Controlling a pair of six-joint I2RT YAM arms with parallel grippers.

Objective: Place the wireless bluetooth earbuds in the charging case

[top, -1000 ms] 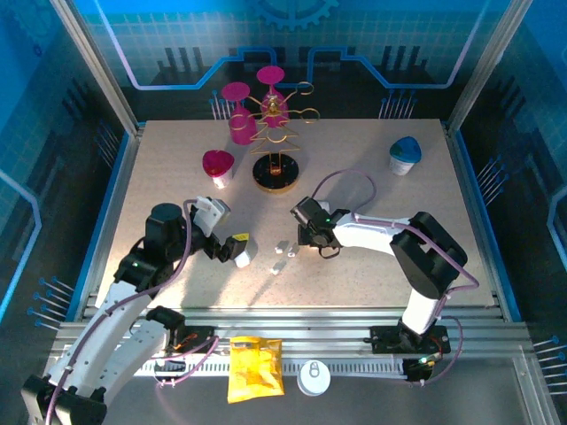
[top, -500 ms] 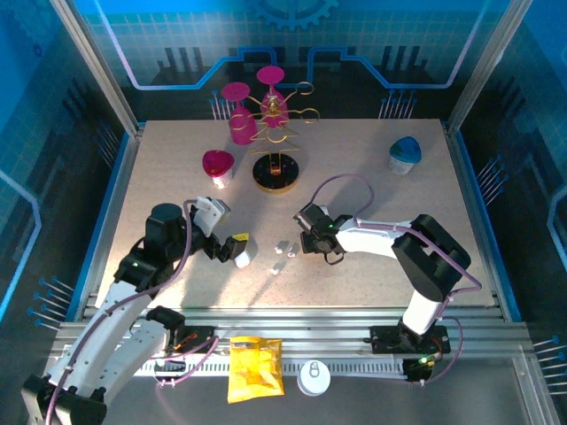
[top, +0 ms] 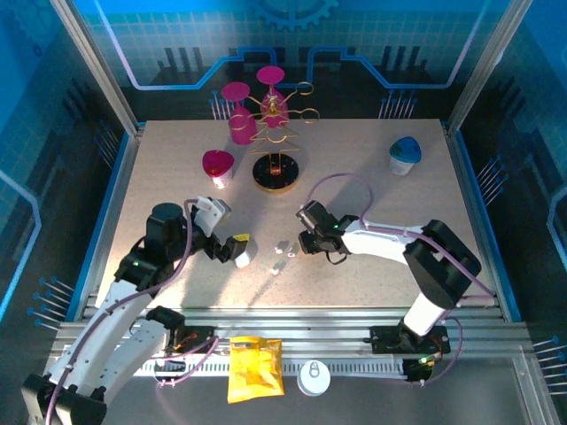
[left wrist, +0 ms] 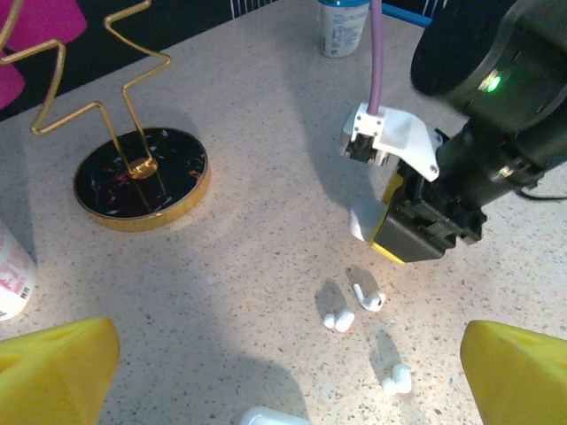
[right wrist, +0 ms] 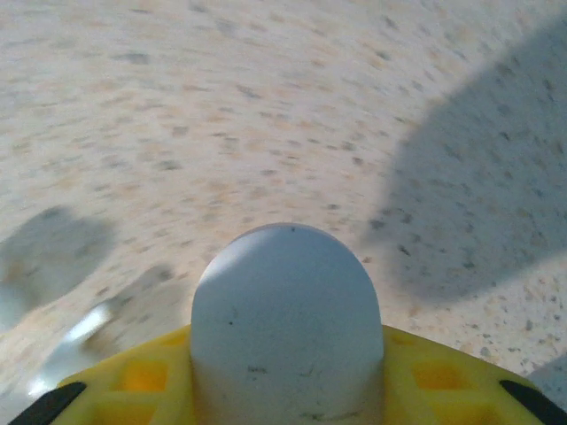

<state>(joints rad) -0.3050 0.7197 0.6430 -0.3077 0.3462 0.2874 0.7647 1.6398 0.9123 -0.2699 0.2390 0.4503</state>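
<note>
Three buds (left wrist: 368,299) were seen on the table (left wrist: 266,195), near the right gripper (left wrist: 385,232). The white case (right wrist: 285,319) was gripped tight by it. The left gripper (top: 235,251) was spread wide. The buds could be knocked away if the case was swung low.

We see the table (top: 381,204) brightly lit from above, with soft-edged shadows; in our right wrist view its speckled surface blurs, and the overhead view's margins stay dim blue
</note>
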